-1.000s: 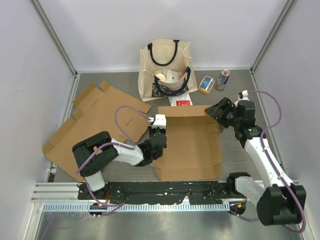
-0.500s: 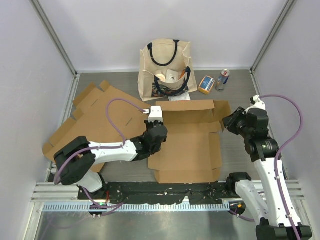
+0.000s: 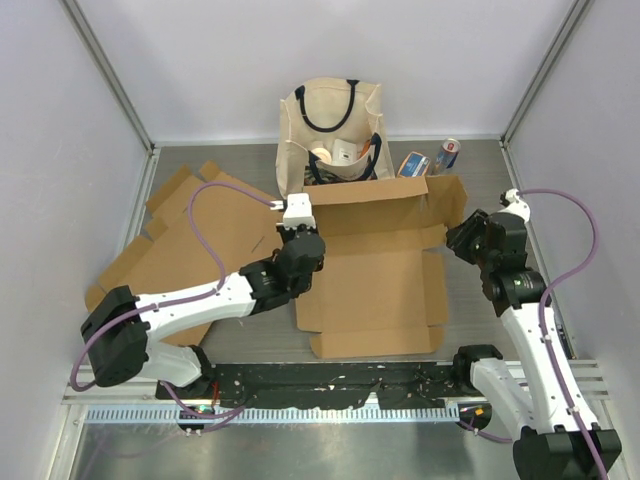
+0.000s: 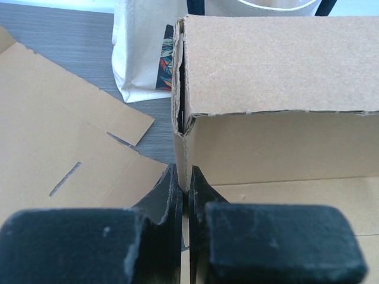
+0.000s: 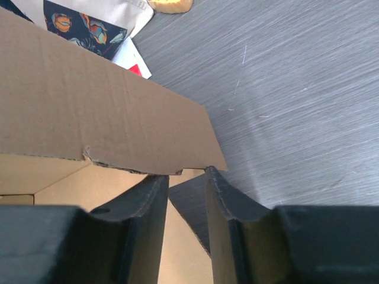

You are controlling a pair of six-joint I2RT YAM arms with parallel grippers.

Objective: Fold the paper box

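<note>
- Since a second ago, the paper box (image 3: 375,275) has slid toward the tote bag (image 3: 330,125), and its rear wall now stands upright.
- Left gripper (image 4: 184,183) pinches the box's left corner, jaws nearly together; only the wrist view shows the doubled corrugated layers.
- Right gripper (image 5: 185,176) stands slightly parted at the brown flap's edge, gripping nothing.

Grey tabletop (image 3: 250,158), plain white walls (image 3: 300,50)

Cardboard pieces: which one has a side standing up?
The middle cardboard: its far flap stands up. The left cardboard lies flat.
</note>
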